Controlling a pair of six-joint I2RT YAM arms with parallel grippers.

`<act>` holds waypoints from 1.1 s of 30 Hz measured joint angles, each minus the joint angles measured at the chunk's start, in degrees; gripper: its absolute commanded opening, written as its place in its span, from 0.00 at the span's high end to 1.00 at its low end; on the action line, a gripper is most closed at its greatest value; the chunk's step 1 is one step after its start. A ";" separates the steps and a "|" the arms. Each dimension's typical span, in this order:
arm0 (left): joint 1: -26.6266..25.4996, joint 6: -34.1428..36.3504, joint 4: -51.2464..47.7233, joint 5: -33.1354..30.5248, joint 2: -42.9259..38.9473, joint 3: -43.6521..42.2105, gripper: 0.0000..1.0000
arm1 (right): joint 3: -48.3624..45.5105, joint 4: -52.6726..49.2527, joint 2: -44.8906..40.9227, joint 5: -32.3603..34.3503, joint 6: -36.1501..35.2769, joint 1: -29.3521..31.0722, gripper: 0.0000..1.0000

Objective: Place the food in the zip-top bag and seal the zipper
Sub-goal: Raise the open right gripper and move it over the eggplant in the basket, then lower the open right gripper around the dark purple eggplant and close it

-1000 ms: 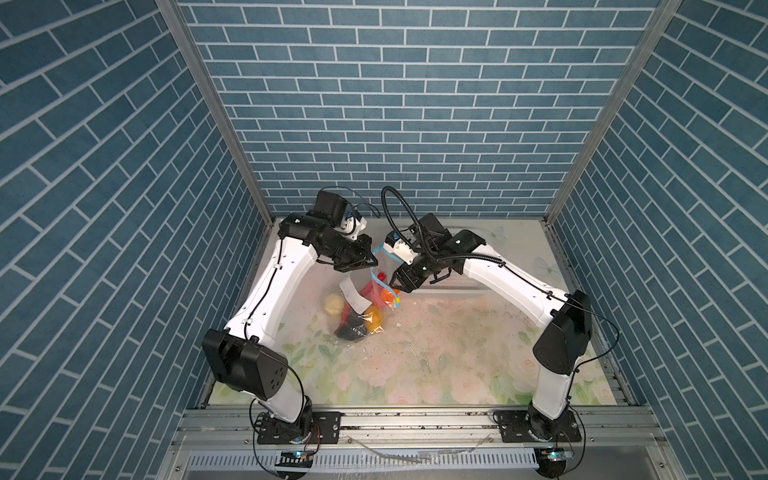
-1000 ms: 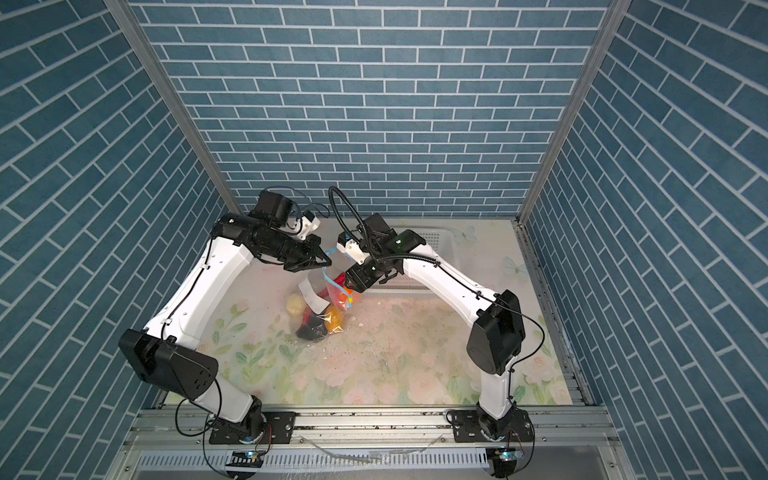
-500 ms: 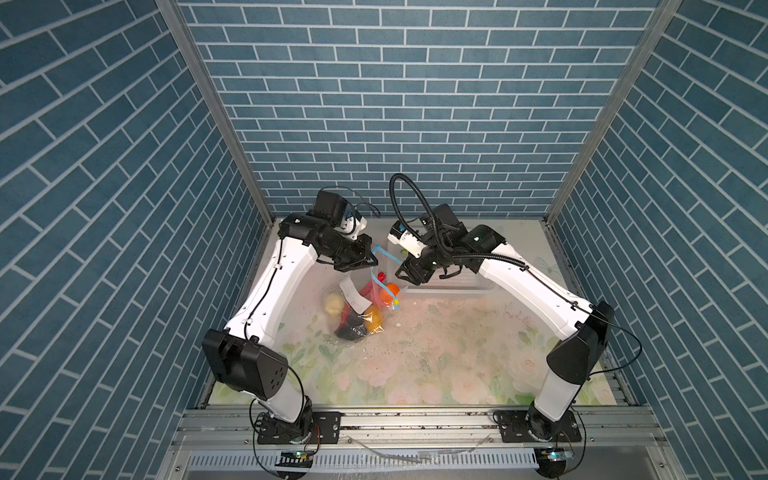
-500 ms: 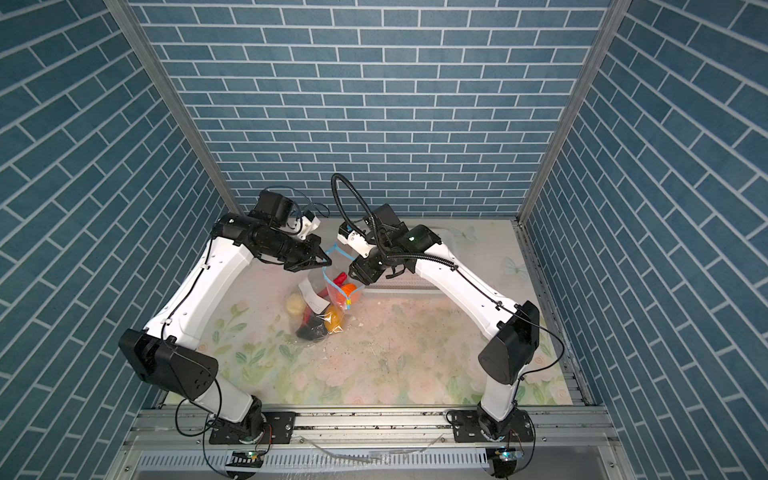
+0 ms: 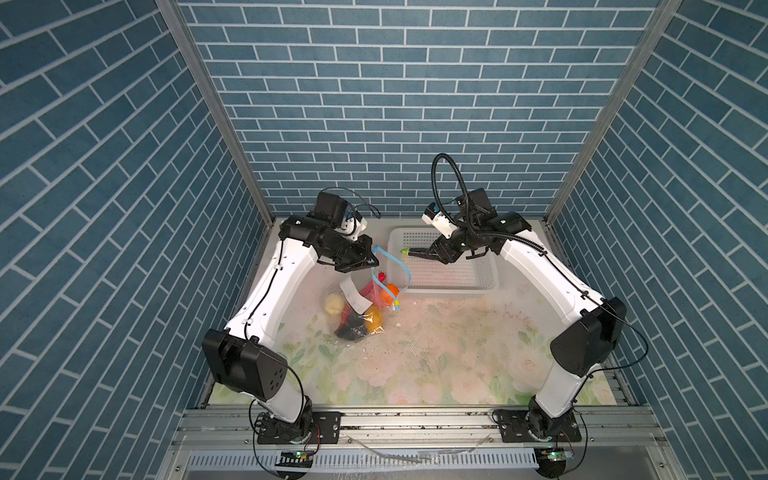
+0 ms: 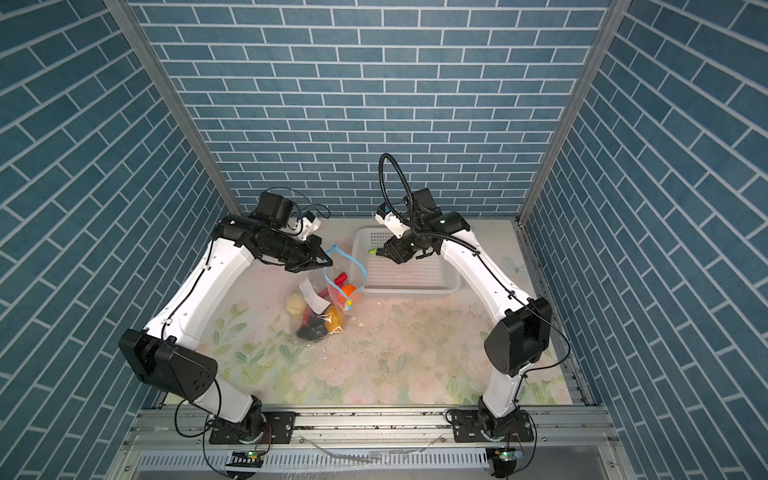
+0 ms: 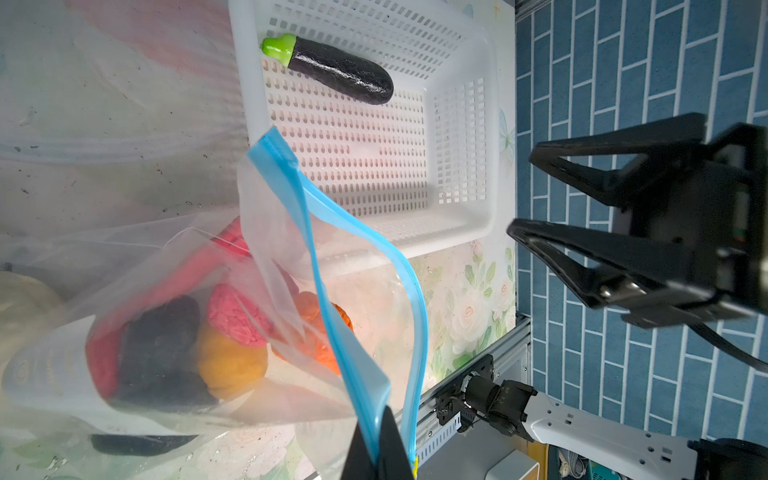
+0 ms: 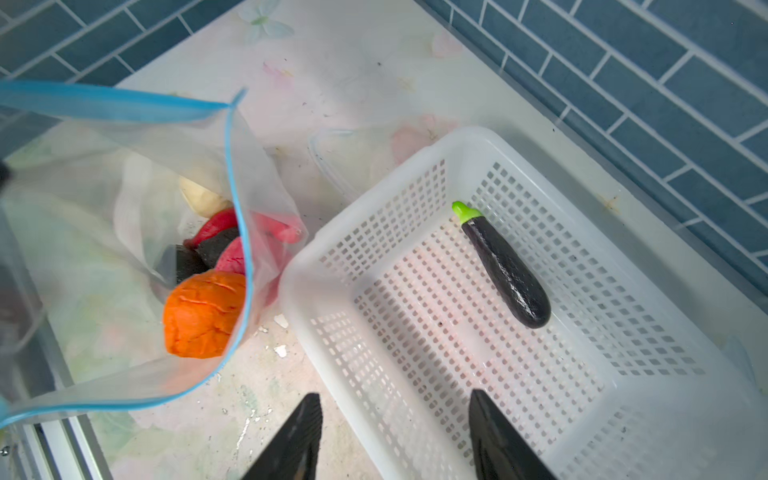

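Progress looks well advanced on the loading and not begun on the sealing. Left of the table's middle, the zip-top bag (image 7: 274, 249) hangs upright, its bottom apparently resting on the floral table (image 5: 436, 345). It is lifted by the left gripper (image 5: 373, 262), whose jaws are clenched on one lip of the light-blue zipper (image 7: 305, 216). The mouth gapes: the two blue lips stand well apart in both wrist views, and the yellowish slider tab (image 5: 397, 306) sits at the near end of the strip. Through the clear wall most of the food shows already inside: a cream lumpy ball (image 5: 333, 303), an orange piece (image 8: 203, 316), a yellow piece (image 7: 228, 365), a pink bumpy lump (image 7: 232, 311), black ovals (image 7: 160, 345) and the red strip (image 5: 368, 288). One item is outside. A toy aubergine (image 8: 505, 270), black with a green cap, lies alone in the white perforated basket (image 8: 291, 286), which stands just beside the bag on its far right. The right gripper (image 8: 395, 397) hovers over the basket's left rim, jaws apart with nothing between them, so it is released and empty. What is left, as I judge it, is to grasp the aubergine, drop it through the open mouth, then draw the slider along the strip to close the bag.
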 measured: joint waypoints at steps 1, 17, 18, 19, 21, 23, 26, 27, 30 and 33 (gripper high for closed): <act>0.00 0.00 0.00 -0.02 -0.02 0.00 1.00 | 0.00 0.00 0.90 0.15 -0.63 -0.52 0.41; -0.02 -0.57 0.90 0.37 -0.07 -0.39 1.00 | 1.99 0.44 16.61 1.40 -15.54 -5.33 0.40; -0.02 -0.57 0.94 0.37 -0.07 -0.39 1.00 | 3.17 0.50 17.77 1.51 -16.20 -5.46 0.40; -0.02 -0.57 0.98 0.37 -0.07 -0.39 1.00 | 4.13 0.61 18.78 1.57 -16.76 -5.57 0.40; -0.02 -0.57 1.11 0.37 -0.07 -0.50 1.00 | 4.85 1.03 19.91 1.64 -18.10 -5.84 0.40; -0.02 -0.57 1.22 0.42 -0.07 -0.74 1.00 | 4.85 1.11 20.52 1.92 -19.30 -6.14 0.40; -0.07 -0.70 1.44 0.63 -0.07 -1.05 1.00 | 4.94 1.38 21.51 2.38 -20.72 -6.62 0.40; -0.07 -0.72 1.51 0.74 -0.07 -1.05 1.00 | 5.29 1.42 22.05 2.64 -21.09 -6.80 0.40; -0.07 -0.76 1.51 0.83 -0.07 -1.05 1.00 | 6.51 2.32 23.87 3.89 -22.25 -7.17 0.38; -0.11 -0.76 1.53 0.87 -0.07 -1.05 1.00 | 6.75 3.72 25.18 5.55 -23.58 -7.39 0.36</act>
